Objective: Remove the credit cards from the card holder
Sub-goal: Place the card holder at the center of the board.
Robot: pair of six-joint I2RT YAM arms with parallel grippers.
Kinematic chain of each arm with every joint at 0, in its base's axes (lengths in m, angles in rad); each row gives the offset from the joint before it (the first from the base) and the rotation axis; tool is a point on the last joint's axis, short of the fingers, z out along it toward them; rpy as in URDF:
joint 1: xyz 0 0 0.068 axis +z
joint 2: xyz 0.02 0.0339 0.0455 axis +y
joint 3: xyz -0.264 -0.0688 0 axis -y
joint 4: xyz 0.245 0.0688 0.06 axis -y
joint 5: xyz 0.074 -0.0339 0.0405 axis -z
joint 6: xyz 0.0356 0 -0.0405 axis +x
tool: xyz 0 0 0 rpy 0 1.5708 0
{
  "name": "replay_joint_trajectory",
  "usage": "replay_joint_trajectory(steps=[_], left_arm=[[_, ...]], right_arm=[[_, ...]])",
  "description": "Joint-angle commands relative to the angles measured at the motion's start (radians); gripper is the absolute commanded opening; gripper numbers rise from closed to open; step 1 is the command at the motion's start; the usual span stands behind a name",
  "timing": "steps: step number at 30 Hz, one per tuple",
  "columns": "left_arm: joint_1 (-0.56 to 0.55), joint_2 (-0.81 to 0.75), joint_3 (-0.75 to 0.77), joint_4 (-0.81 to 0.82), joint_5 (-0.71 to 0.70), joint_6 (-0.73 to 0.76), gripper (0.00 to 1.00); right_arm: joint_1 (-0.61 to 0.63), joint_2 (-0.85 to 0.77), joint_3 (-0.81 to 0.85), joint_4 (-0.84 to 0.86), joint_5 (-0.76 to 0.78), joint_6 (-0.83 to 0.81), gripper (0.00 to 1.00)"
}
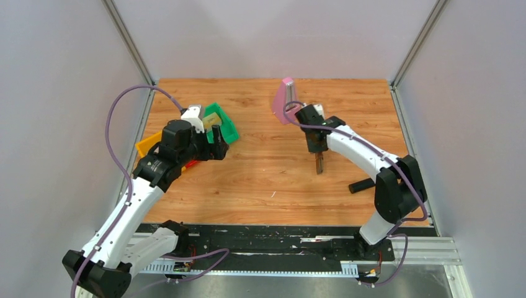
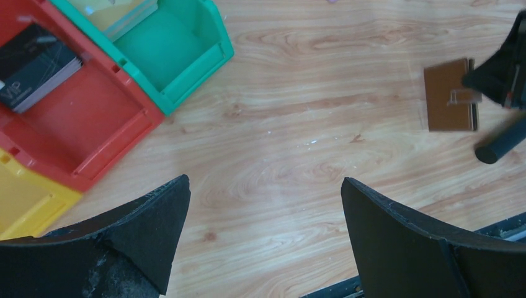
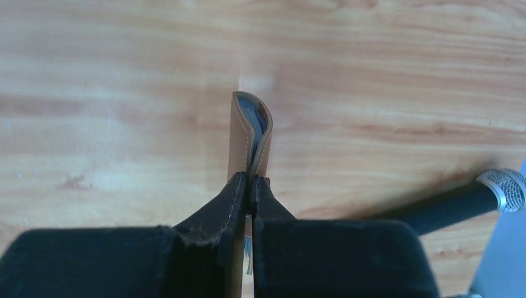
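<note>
1. The right claw (image 3: 249, 183) has its two black fingers pressed together on a small brown leather bifold card holder (image 3: 249, 133), pinching the middle of one long edge of it.
2. The card holder is folded shut and runs both ahead of and behind those fingertips. It is edge-on to the wrist camera, with the rounded fold at the far end and a grey-blue sliver showing between the leaves.
3. I cannot tell whether its lower edge touches the light wooden table (image 3: 93, 93).
4. Near this claw, off to one side and apart from the holder, a black cylindrical handle with a knurled silver tip (image 3: 459, 205) lies on the wood.
5. Beyond the right claw, toward the back wall, stands a pink pyramid-shaped metronome (image 1: 285, 99).
6. The left claw (image 2: 263, 186) is spread wide with nothing between its fingers, and it hovers over bare wood.
7. Ahead of it and to its left sits a red plastic tray (image 2: 80, 118) holding a stack of dark credit cards (image 2: 37, 65).
8. Touching that tray's far side is a green plastic tray (image 2: 198, 68) with gold-tan cards (image 2: 115, 11) at its far end.
9. A yellow plastic tray (image 2: 25, 205) sits on the red tray's near side.
10. From the left claw, the card holder is well apart, far ahead and to the right.
</note>
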Motion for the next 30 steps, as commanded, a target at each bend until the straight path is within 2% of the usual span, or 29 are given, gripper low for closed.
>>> replay_joint_trajectory(steps=[1,6,11,15,21,24,26,30], left_arm=[[-0.001,-0.016,0.027,-0.035,-0.09,-0.083,1.0],[0.0,-0.07,0.006,-0.04,-0.154,-0.107,1.0],[0.0,-0.104,-0.011,-0.05,-0.159,-0.103,1.0],[0.0,-0.12,-0.024,-0.064,-0.138,-0.088,1.0],[-0.001,-0.107,-0.043,-0.035,0.074,-0.052,1.0],[0.0,-0.086,-0.065,0.007,0.178,-0.048,1.0],[-0.001,-0.08,-0.091,0.047,0.24,-0.053,1.0],[-0.002,-0.05,-0.117,0.095,0.314,-0.067,0.99]], right_arm=[[0.154,0.038,-0.014,-0.15,0.137,0.072,0.01],[0.308,0.119,-0.016,-0.162,0.063,0.165,0.04],[0.42,0.156,-0.027,-0.056,-0.083,0.181,0.25],[0.434,0.096,-0.059,0.03,-0.189,0.182,0.32],[0.347,-0.066,-0.184,0.131,-0.261,0.186,0.34],[0.278,-0.148,-0.262,0.179,-0.308,0.194,0.39],[0.224,-0.204,-0.319,0.212,-0.336,0.2,0.43],[0.072,-0.294,-0.427,0.278,-0.474,0.188,0.44]])
